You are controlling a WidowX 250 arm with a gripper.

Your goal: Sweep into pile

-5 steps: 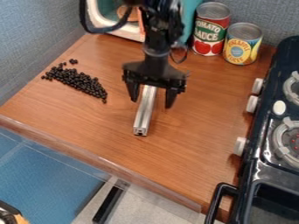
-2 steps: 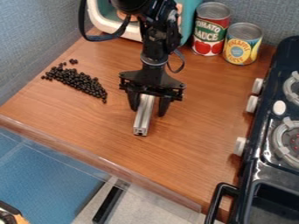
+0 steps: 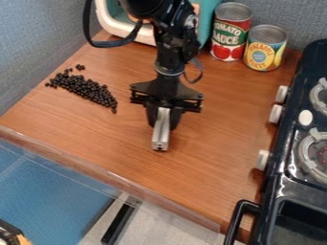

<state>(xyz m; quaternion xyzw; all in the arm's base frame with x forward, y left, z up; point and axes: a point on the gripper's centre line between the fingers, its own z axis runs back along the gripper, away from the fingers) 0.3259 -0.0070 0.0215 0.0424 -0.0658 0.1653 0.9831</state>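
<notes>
So the claw (image 3: 163, 126) is clamped narrow around a short metal bar (image 3: 160, 139), roughly mid-table (image 3: 211, 129). The bar pokes out toward the edge closest to the camera, one finger on each side of it. The black pellets (image 3: 89, 90) sit over by the wall-side edge, in a loose slanting band with its tail end pointing toward the bar, plus a few strays up nearer the back corner. Bar and pellets are well apart.

As for clutter, two cans hog the back edge on the stove side: a red and green can (image 3: 230, 36) and, just beside it, a yellow and blue can (image 3: 264, 49). They're both upright and well away from the pellets. Behind the arm (image 3: 171, 48) there's a teal and white box-like thing (image 3: 121, 26), partly hidden by it. The black stove (image 3: 281, 184) runs along the other side edge, with pale knobs (image 3: 276, 114) facing the wood and a dark handle (image 3: 239, 220) at its near end. Oh, and a see-through strip (image 3: 115, 179) lines the near edge.
</notes>
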